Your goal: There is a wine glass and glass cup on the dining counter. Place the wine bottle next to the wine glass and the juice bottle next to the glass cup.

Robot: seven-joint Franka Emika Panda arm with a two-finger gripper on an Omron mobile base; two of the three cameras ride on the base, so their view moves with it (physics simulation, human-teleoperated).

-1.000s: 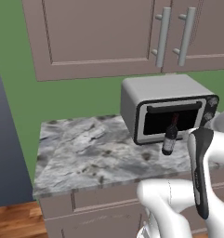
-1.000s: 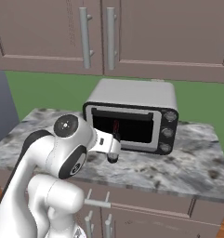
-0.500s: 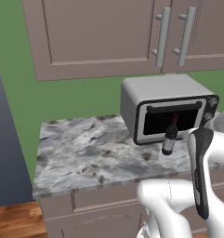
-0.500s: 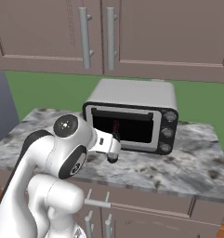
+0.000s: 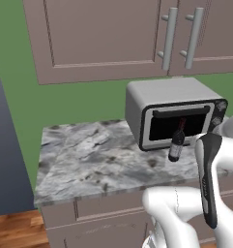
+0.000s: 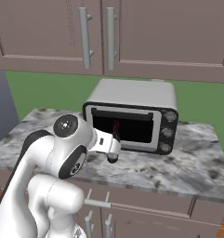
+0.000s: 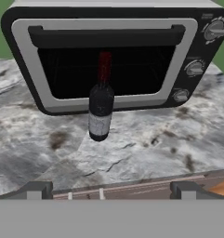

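The hand (image 7: 106, 189) has its two fingertips (image 7: 36, 189) set wide apart and holds nothing. Straight ahead of it, well apart, the wine bottle (image 7: 101, 103) stands upright on the marble worktop (image 7: 146, 148), just in front of the toaster oven (image 7: 118, 51) door. The step looks like the approach to pick up the wine bottle. Next the hand must advance until the body sits between the fingers, then close.
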